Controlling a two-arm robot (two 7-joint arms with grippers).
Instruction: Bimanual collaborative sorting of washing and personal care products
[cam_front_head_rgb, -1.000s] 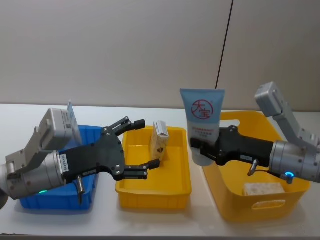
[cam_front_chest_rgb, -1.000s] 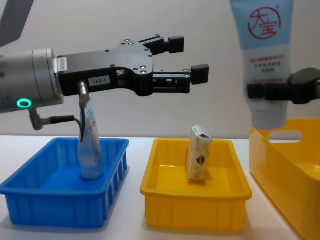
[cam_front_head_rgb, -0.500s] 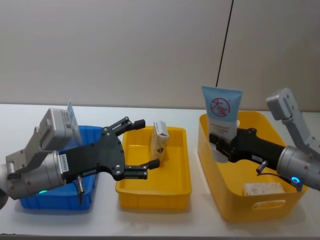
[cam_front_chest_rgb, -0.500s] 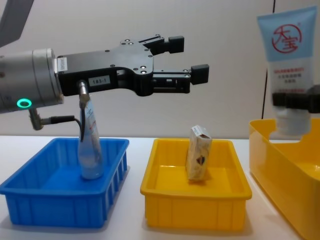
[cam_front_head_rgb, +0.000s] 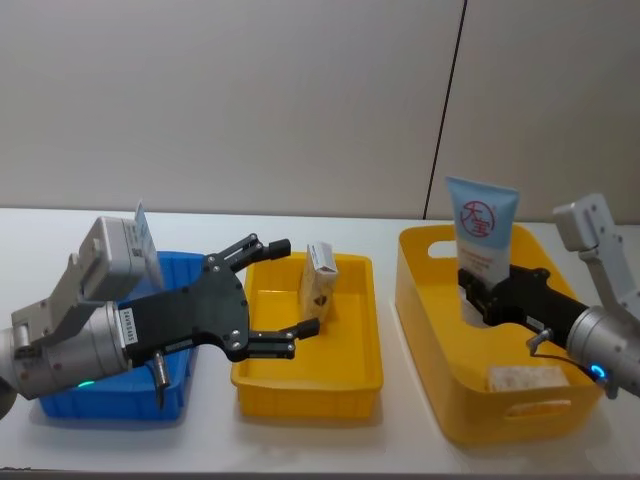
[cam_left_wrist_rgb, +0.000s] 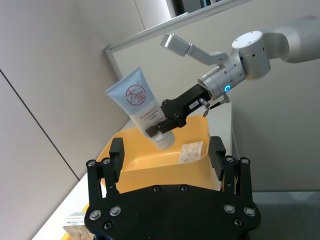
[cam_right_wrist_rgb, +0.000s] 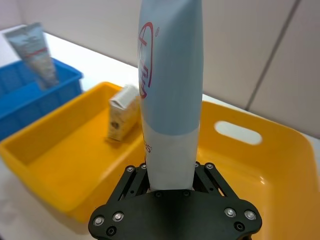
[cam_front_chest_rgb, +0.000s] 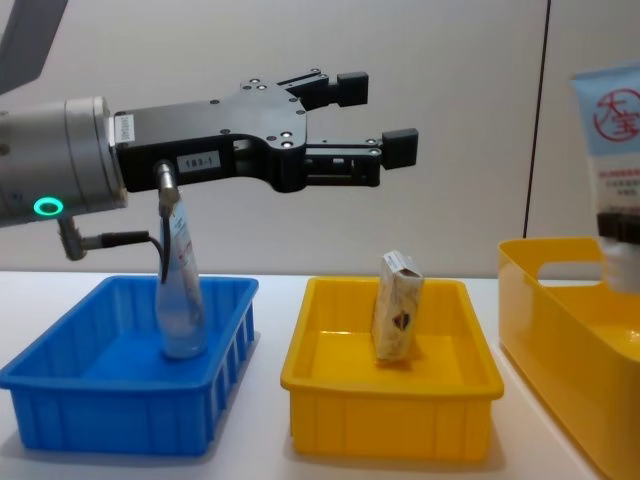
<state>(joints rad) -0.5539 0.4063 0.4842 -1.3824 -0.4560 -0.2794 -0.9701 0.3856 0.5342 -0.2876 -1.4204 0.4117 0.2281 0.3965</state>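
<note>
Right gripper fingers pinch the lower white part of a pale blue tube with a red circle logo; tube stands upright, cap end down between the fingers, crimped end up. In the right wrist view the tube rises straight out of the gripper, fingers tight on both sides. Tube and gripper sit over the inside of the deep yellow bin on the right of the desk. A beige marbled carton lies flat on that bin's floor, near its front wall, below the right arm. The left wrist view shows the same tube tilted, held above the deep bin.

Left gripper fingers spread wide, holding nothing. It hovers over the left side of the shallow yellow tray in the middle. In the chest view the gripper hangs well above the tray, apart from everything. A second beige carton stands upright in that tray, leaning slightly, near its back wall; dark emblem on its side.

Blue bin on the left holds another pale tube, standing cap down and leaning away from the bin's right wall, behind the left arm.
</note>
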